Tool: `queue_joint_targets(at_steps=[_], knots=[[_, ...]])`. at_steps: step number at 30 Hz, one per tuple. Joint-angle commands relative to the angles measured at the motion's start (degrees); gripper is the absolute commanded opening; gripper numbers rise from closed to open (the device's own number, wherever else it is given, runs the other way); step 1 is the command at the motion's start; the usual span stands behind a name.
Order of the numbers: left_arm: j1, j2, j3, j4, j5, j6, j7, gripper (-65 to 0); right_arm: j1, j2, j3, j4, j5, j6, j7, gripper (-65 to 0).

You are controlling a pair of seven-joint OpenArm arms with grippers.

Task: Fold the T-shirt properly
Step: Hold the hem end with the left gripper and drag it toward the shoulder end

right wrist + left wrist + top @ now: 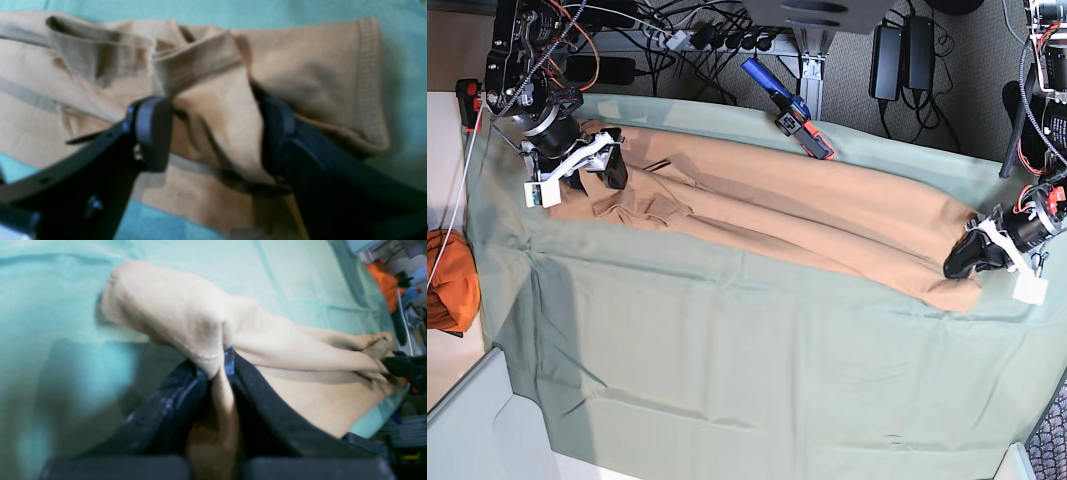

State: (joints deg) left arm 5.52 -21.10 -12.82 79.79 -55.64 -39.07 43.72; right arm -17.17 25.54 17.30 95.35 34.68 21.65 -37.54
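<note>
I see the T-shirt (777, 205) lying as a long bunched band across the far part of the green sheet (727, 360), running from the far left corner toward the right edge. My left gripper (222, 368) has its fingers clamped on a fold of the fabric at the shirt's right end. My right gripper (217, 133) sits at the left end, fingers spread wide with a ridge of cloth between them, not pinched.
</note>
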Motion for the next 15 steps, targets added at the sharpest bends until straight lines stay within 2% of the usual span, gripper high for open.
queue_joint_targets(at_steps=[1,6,15], knots=[[-1.11,-0.98,-0.39,0.81,-0.02,-0.93,-2.10,-65.0,0.31,0.92,0.63,0.96,0.31,5.57,0.98,-24.6],[-3.10,-2.08,-0.39,0.81,4.87,-0.93,-4.39,-65.0,0.28,0.55,0.68,1.07,2.93,5.57,0.79,-24.6],[-6.45,-6.78,-0.37,0.70,13.05,-0.93,-8.39,-65.0,0.28,-4.11,4.63,2.71,5.73,5.60,0.31,-24.6]])
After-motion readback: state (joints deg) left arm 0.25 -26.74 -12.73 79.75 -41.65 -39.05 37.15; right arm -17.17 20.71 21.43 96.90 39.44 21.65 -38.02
